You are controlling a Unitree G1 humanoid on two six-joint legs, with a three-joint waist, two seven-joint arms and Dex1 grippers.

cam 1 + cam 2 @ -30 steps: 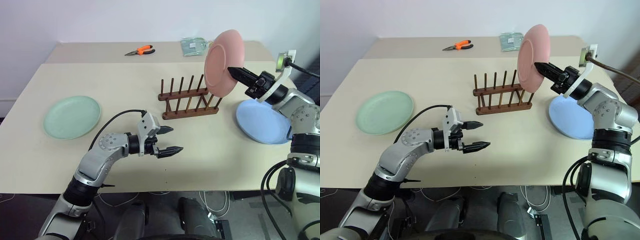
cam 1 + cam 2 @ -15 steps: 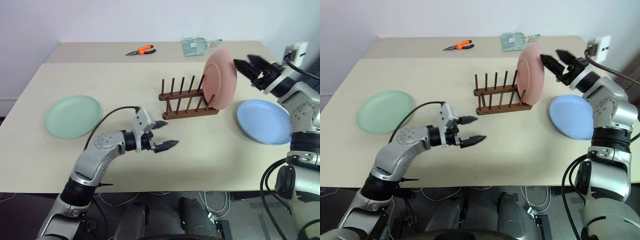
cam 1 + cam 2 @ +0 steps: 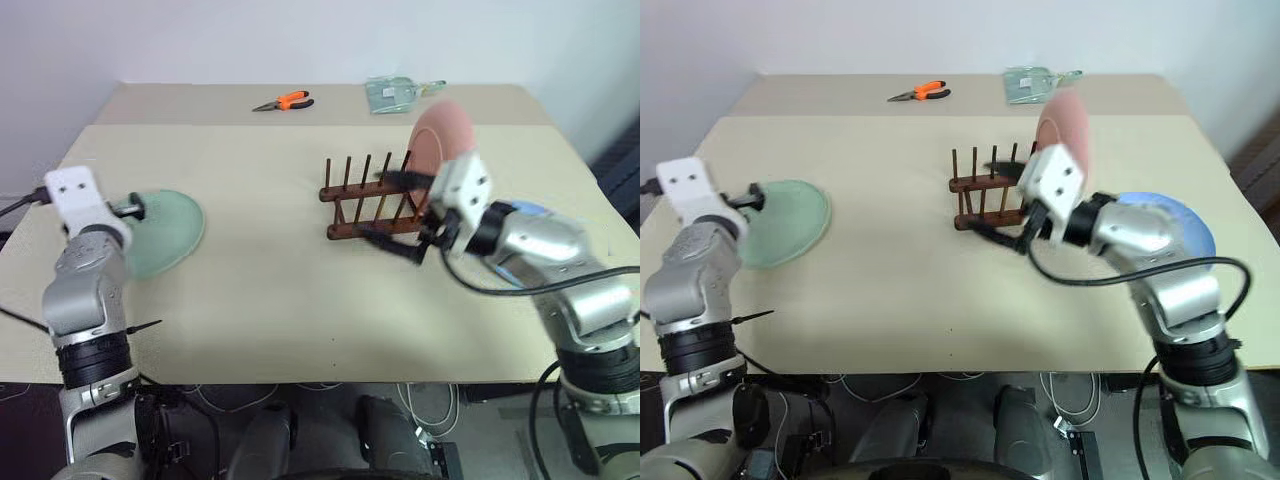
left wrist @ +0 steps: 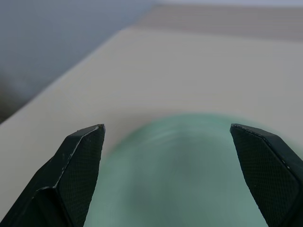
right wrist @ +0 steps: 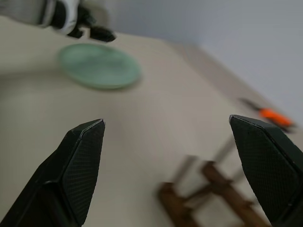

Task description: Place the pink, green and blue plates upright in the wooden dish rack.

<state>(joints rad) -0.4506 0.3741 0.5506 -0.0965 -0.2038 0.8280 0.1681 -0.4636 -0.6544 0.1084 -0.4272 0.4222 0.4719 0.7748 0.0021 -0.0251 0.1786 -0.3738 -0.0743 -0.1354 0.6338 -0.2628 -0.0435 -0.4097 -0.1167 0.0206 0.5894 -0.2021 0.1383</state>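
The pink plate (image 3: 441,146) stands upright at the right end of the wooden dish rack (image 3: 372,206), with nothing gripping it. My right gripper (image 3: 393,213) hangs open and empty just in front of the rack. The green plate (image 3: 165,232) lies flat at the table's left. My left gripper (image 4: 165,127) is open at its left rim, and the plate (image 4: 184,165) lies between and beyond the fingers without being held. A strip of the blue plate (image 3: 1181,214) shows flat on the table behind my right forearm.
Orange-handled pliers (image 3: 282,101) and a clear packet (image 3: 392,92) lie at the table's far side. The table's left edge (image 3: 40,215) runs close beside my left wrist.
My right gripper let go of the pink plate, which now stands in the rack, and drew back leftward in front of it. My left arm swung left to the green plate.
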